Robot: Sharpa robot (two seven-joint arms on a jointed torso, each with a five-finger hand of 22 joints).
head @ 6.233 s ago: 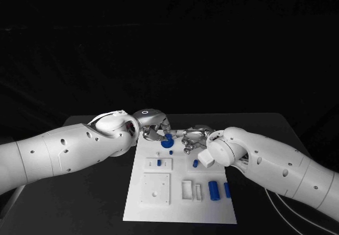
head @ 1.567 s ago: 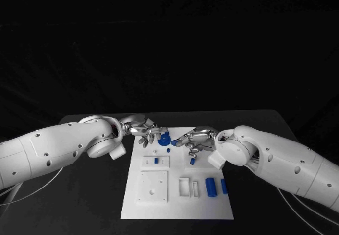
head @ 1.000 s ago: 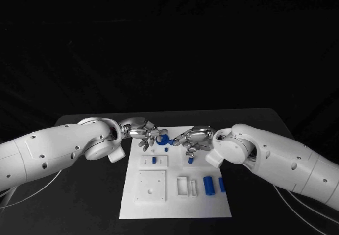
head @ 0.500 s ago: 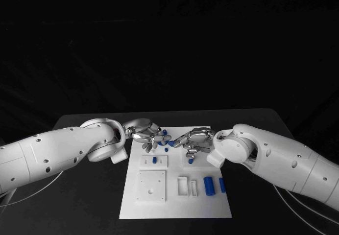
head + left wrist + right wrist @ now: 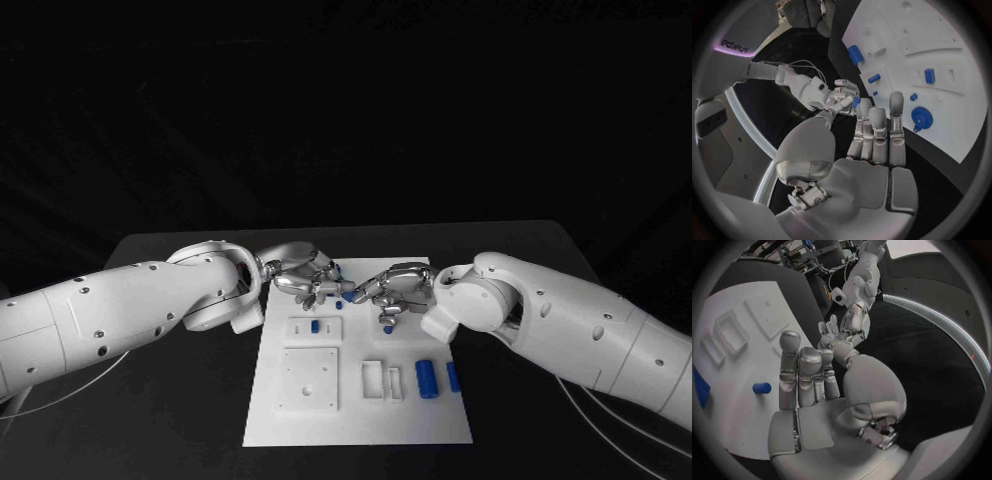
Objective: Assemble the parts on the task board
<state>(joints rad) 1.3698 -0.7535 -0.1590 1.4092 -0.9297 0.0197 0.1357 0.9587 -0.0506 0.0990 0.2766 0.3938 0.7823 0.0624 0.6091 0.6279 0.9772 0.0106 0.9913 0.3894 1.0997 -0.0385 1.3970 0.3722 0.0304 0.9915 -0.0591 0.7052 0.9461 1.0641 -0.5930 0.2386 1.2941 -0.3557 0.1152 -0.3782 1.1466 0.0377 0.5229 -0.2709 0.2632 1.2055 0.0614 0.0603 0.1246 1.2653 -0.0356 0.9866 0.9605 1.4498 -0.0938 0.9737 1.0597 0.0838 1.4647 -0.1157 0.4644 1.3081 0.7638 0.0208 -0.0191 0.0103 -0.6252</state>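
**Head view.** Task board is seen mid-counter. L hand and R hand are held close together over the board's far end, apart from each other. Two thick blue cylinders are seen lying side by side nr the board's right edge. A small blue peg is seated in a white block. A bit of blue shows between the hands; whether it is touched cannot be told from here.

**L wrist view.** L hand is seen w/ fingers straight and side by side, thumb apart, nothing gripped. Round blue part w/ centre knob is seen lying on the board nr its edge, just past the fingertips, not touched.

**R wrist view.** R hand is seen w/ fingers extended, nothing held. A short blue pin is noted on the board just beside them, apart.

**Handling (est.).** Parts are judged to be light, stiff, smooth plastic: not fragile, but slippery and prone to rolling or tipping. Round part is prob. best pinched across its rim or by the knob. Pin is best pinched mid-length, axis kept upright. Light grip is advised, as a hard squeeze may eject it.
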